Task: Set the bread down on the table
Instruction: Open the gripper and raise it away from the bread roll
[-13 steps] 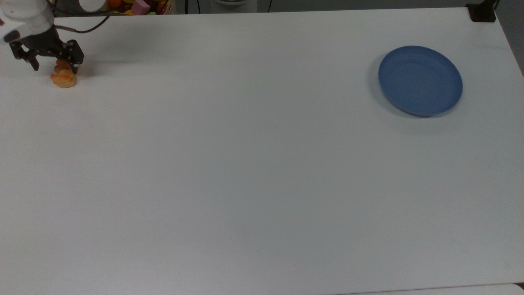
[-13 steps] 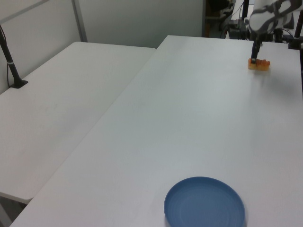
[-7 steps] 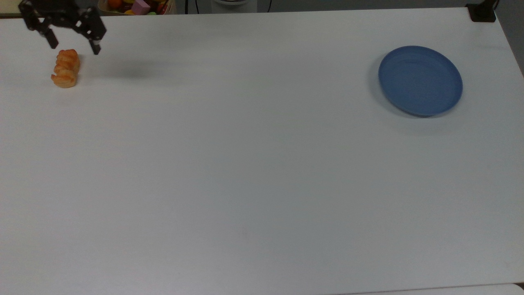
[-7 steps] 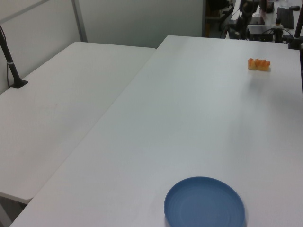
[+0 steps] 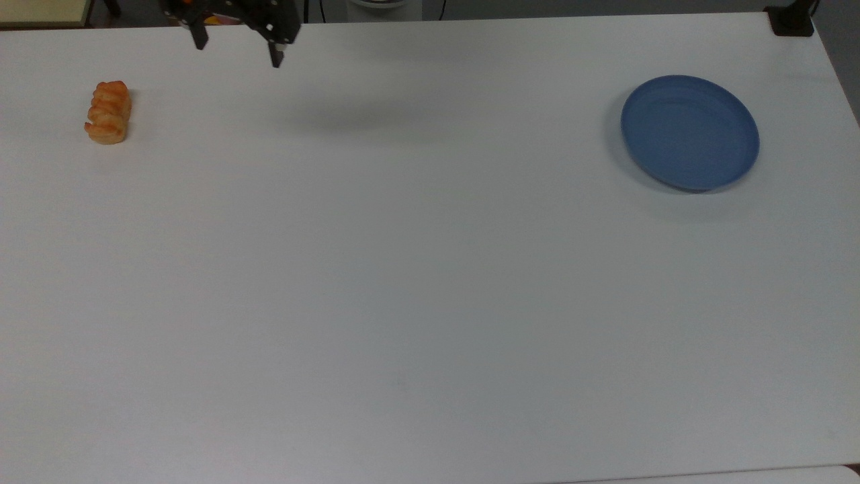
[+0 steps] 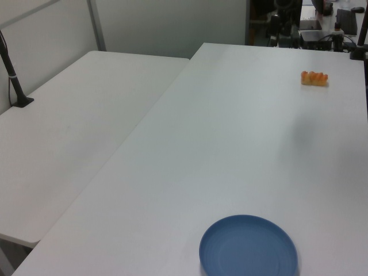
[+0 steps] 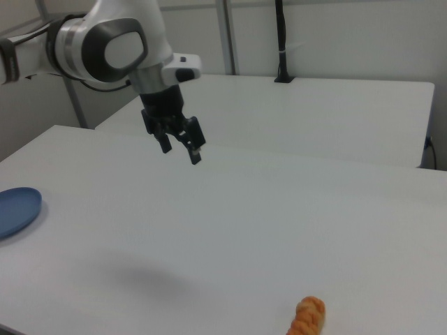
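White matte table [image 5: 403, 282] | ridged glazed bread [image 5: 107, 112] resting | end effector [image 5: 237, 47] spread wide, empty

You are looking at a robotics lab: a white-and-grey jointed robot arm [image 7: 105, 45] hangs over a large plain white matte surface [image 5: 430, 282], a second white surface [image 6: 75, 121] stands just beside it, black camera poles [image 7: 281, 42] are clamped at their edges, and grey partition panels [image 6: 167, 26] close off the space.

The scene is lit evenly and softly from overhead. A diffuse grey shadow is cast on the white counter [image 5: 430, 302] below the gripper [image 5: 236, 52]. A slight blue cast and mild softness are seen throughout; no glare is seen.
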